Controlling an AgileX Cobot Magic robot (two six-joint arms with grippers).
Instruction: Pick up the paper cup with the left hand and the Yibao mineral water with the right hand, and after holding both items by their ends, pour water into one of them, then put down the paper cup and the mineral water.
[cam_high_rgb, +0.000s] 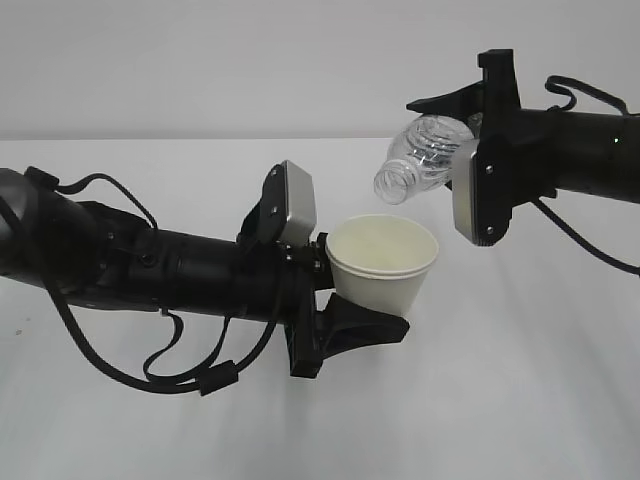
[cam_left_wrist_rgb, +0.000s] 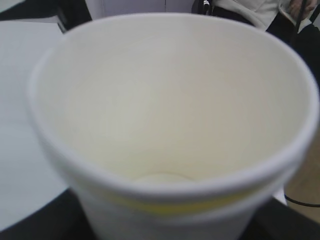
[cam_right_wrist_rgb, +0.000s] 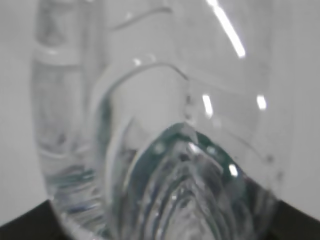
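Seen from the side, two black robot arms meet above a white tabletop (cam_high_rgb: 520, 400). The left hand (cam_high_rgb: 345, 325) reaches in from the left and its claw is pinching the paper cup (cam_high_rgb: 381, 262) low on its wall. The cup is held upright in the air, clear of the tabletop, its open mouth facing up. A silver-grey block (cam_high_rgb: 293, 204) sits on this arm's wrist just behind the cup.

The right hand (cam_high_rgb: 495, 140) comes in from the right, higher up. Its claw is clamped on the base end of the Yibao mineral water (cam_high_rgb: 422, 157). The bottle is tipped over, its capless neck pointing down and to the left, just above the cup's rim and not touching it.

The left wrist view adds what the side view cannot: it looks straight down into the paper cup (cam_left_wrist_rgb: 170, 115), showing a pale cream inside and a thick rolled rim. Whether any water lies at the bottom is unclear. The claw fingers are dark blurs on either side of the cup here.

The right wrist view is filled by the blurred, clear plastic of the bottle (cam_right_wrist_rgb: 160, 150), with bright glints and a greenish tint deep inside. Dark, blurred claw fingers can be made out in the bottom corners there.
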